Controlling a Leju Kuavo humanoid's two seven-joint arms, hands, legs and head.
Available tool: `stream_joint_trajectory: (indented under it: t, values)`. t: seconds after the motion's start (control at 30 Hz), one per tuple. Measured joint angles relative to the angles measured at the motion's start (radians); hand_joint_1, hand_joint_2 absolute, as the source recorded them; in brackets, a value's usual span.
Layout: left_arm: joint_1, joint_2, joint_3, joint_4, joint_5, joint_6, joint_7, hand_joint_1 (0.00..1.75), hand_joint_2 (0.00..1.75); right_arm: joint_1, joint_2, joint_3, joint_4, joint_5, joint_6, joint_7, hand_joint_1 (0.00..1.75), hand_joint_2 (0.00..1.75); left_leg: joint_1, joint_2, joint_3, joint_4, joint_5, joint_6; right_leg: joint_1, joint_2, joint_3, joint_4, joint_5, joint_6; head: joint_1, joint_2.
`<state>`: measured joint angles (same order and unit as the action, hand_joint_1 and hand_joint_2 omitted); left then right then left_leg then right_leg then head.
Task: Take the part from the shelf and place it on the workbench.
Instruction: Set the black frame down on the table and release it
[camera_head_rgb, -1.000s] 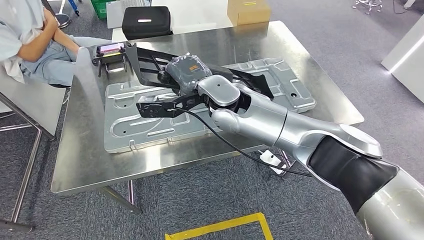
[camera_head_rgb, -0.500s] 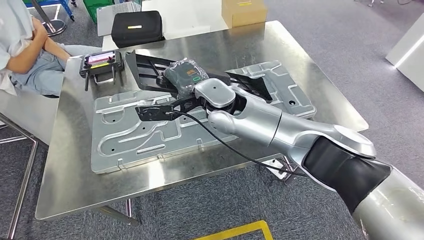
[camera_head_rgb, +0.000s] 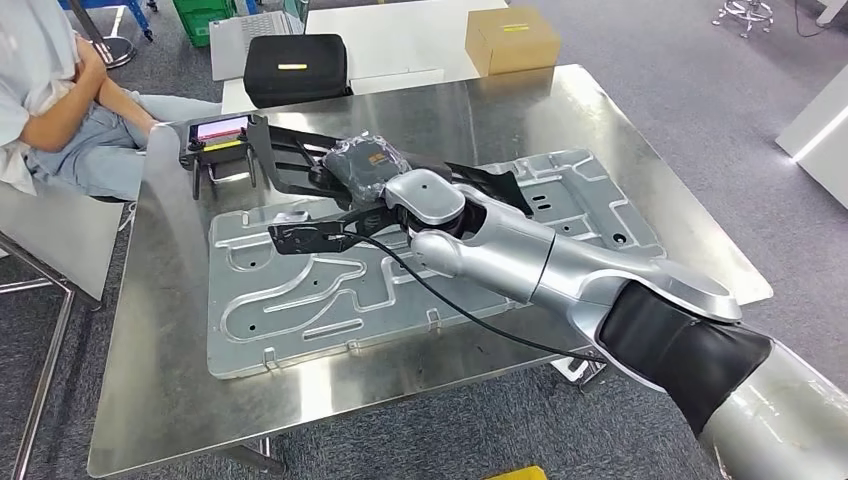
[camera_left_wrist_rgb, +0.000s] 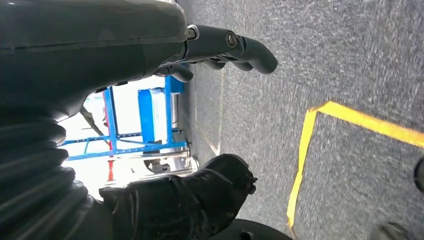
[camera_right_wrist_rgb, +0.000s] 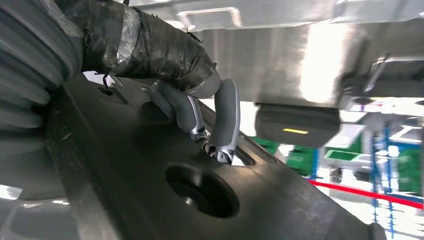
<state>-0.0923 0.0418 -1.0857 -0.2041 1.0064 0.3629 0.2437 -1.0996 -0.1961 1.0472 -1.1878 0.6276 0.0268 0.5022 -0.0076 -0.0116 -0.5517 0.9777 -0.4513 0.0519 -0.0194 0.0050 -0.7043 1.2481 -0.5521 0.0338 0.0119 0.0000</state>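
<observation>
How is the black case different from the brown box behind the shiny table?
The black case is dark, with rounded corners and a small yellow mark on top; the brown box is tan cardboard with sharp corners and a yellow label. The black case looks wider and flatter, the brown box more blocky. The black case sits further left, the brown box further right. Both rest on the white table beyond the steel workbench, and both are closed.
</observation>
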Motion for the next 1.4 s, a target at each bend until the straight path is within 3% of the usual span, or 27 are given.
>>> stream_joint_trajectory:
  t: [0.07,0.13,0.2,0.27,0.53,0.8,0.93,0.97,1.1,1.4]
  values:
    - [0.003,-0.001,0.0,0.0,0.004,-0.001,-0.003,0.0,1.75,0.014,0.0,0.0,0.012,-0.011,-0.021,-0.015,1.75,1.75,0.0,-0.002,0.024,0.007,-0.023,-0.005,0.001,-0.002,0.025,-0.129,0.104,-0.003,-0.001,0.0]
    - [0.003,-0.003,0.001,0.0,0.013,0.001,-0.014,0.0,1.75,0.029,-0.001,0.0,0.029,-0.019,-0.044,-0.033,1.75,1.75,-0.002,-0.005,0.03,0.018,-0.041,-0.015,0.004,-0.004,0.039,-0.212,0.159,-0.013,-0.003,0.0]
    - [0.001,-0.003,0.007,0.0,0.026,0.009,-0.039,0.0,1.75,0.049,-0.001,0.0,0.042,-0.024,-0.06,-0.049,1.75,1.75,-0.003,-0.007,0.026,0.026,-0.052,-0.024,0.007,-0.005,0.039,-0.219,0.162,-0.023,-0.005,0.0]
    - [0.003,-0.003,0.016,0.0,0.038,0.023,-0.074,0.0,1.75,0.067,-0.004,-0.001,0.054,-0.027,-0.071,-0.056,1.75,1.75,-0.002,-0.007,0.027,0.027,-0.058,-0.026,0.008,-0.002,0.04,-0.216,0.168,-0.028,-0.006,0.0]
    - [-0.001,-0.003,0.046,0.0,0.05,0.037,-0.11,0.0,1.75,0.096,-0.009,-0.004,0.081,-0.027,-0.082,-0.059,1.75,1.75,-0.001,-0.005,0.039,0.006,-0.062,-0.025,0.011,0.008,0.04,-0.217,0.16,-0.034,-0.006,0.0]
    - [0.003,-0.003,0.054,0.0,0.058,0.029,-0.113,0.0,1.75,0.1,-0.009,-0.014,0.093,-0.027,-0.082,-0.058,1.75,1.75,-0.001,-0.005,0.039,0.006,-0.059,-0.036,0.011,0.006,0.045,-0.217,0.162,-0.036,-0.006,0.0]
    - [0.004,-0.005,0.068,0.0,0.067,0.03,-0.123,0.0,1.75,0.107,-0.014,-0.024,0.094,-0.03,-0.081,-0.058,0.0,0.0,-0.001,-0.005,0.041,0.007,-0.059,-0.036,0.01,0.006,0.047,-0.219,0.163,-0.035,-0.006,0.0]
    - [0.004,-0.006,0.07,0.0,0.069,0.031,-0.124,0.0,1.75,0.11,-0.015,-0.026,0.094,-0.031,-0.081,-0.058,0.0,0.0,-0.001,-0.005,0.041,0.007,-0.059,-0.036,0.01,0.006,0.047,-0.219,0.164,-0.035,-0.006,0.0]
    - [0.004,-0.009,0.079,0.0,0.076,0.044,-0.128,0.0,0.0,0.121,-0.021,-0.035,0.094,-0.032,-0.081,-0.055,0.0,0.0,-0.001,-0.005,0.041,0.007,-0.059,-0.036,0.01,0.006,0.048,-0.22,0.164,-0.035,-0.006,0.0]
    - [0.004,-0.01,0.098,0.0,0.082,0.04,-0.131,0.0,0.0,0.13,-0.034,-0.052,0.093,-0.032,-0.08,-0.05,0.0,0.0,-0.001,-0.005,0.041,0.008,-0.06,-0.036,0.01,0.006,0.05,-0.223,0.164,-0.035,-0.006,0.0]
